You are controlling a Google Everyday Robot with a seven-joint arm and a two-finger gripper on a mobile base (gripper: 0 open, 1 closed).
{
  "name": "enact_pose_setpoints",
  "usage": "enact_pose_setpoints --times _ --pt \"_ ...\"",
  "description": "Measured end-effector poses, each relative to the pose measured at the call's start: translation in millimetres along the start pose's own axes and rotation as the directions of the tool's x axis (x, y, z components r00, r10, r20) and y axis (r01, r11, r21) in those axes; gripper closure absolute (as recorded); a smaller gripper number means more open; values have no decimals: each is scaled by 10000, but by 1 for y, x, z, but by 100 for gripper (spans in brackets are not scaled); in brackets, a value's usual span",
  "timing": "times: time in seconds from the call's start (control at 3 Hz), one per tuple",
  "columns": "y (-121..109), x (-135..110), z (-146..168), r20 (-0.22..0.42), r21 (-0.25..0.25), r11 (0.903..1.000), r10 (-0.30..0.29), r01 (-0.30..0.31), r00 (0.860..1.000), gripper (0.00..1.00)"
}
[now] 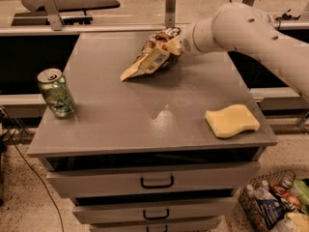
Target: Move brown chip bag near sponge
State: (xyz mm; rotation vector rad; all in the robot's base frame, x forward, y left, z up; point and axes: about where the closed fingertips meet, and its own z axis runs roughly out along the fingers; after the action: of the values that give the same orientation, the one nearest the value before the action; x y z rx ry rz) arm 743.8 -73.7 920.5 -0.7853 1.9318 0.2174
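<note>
The brown chip bag [150, 57] hangs tilted over the far middle of the grey table [145, 120], with its pale lower corner touching or just above the top. My gripper [173, 43] is at the bag's upper right end, shut on it and mostly hidden by the crinkled bag. The white arm reaches in from the right. The pale yellow sponge [232, 121] lies flat near the table's front right corner, well apart from the bag.
A green can [56, 93] stands upright near the left front edge. Drawers with dark handles [157, 181] sit under the tabletop. A wire basket of bottles and packets [277, 204] is on the floor at the lower right. A rail runs behind the table.
</note>
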Motion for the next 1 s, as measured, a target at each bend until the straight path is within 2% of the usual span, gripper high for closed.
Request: enact_pose_setpoints --times 0.33,0.67,1.0 --pt "6 35 -48 -547 254 9996 117 -104 9984 100" --pt "8 64 -95 -1109 753 9966 404 -322 9930 100" --pt "14 79 -135 -1591 1198 9920 589 -399 9855 100"
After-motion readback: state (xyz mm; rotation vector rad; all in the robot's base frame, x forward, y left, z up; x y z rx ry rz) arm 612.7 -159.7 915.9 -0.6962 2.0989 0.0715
